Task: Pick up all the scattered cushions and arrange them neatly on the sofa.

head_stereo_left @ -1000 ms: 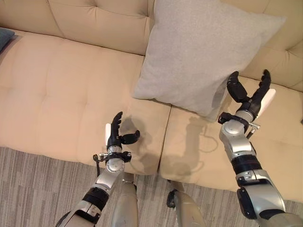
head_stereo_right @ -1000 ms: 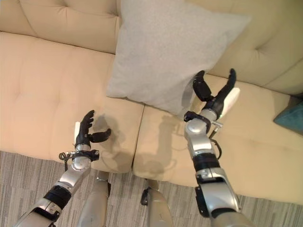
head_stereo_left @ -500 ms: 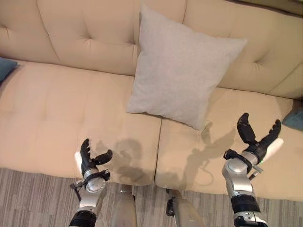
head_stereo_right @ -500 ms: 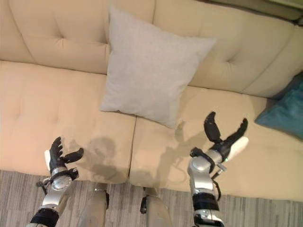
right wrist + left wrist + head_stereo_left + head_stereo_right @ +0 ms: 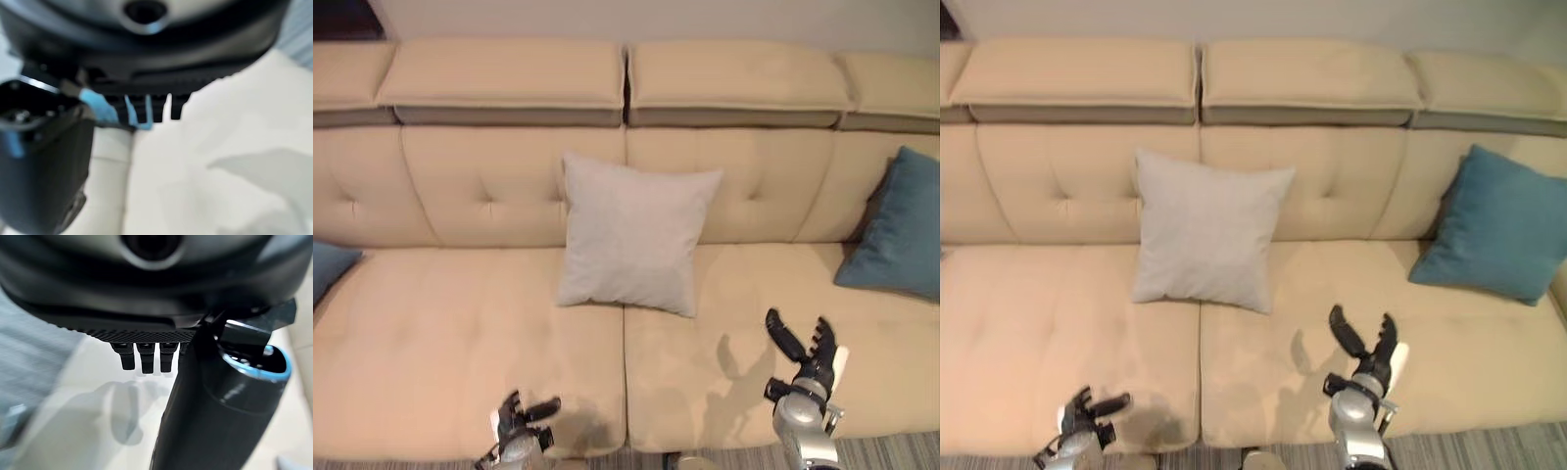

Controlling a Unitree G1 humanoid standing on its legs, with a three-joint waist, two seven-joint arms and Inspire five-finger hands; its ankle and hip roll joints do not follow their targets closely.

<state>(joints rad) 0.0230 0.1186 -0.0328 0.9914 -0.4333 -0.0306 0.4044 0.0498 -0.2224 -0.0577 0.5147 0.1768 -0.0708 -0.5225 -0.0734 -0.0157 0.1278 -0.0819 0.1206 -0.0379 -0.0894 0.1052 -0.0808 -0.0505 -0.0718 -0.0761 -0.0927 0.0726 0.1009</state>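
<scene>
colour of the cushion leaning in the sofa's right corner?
Teal blue, plain with no pattern: the square fabric cushion on the beige sofa. Right eye view shows it best.

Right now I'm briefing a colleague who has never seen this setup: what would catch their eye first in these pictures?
First the light grey cushion, propped upright against the backrest at the middle of the long beige sofa. Next the teal cushion leaning in the sofa's right corner, and a sliver of another blue cushion at the far left. Low in front, the left hand and right hand hover empty over the seat, fingers spread.
</scene>
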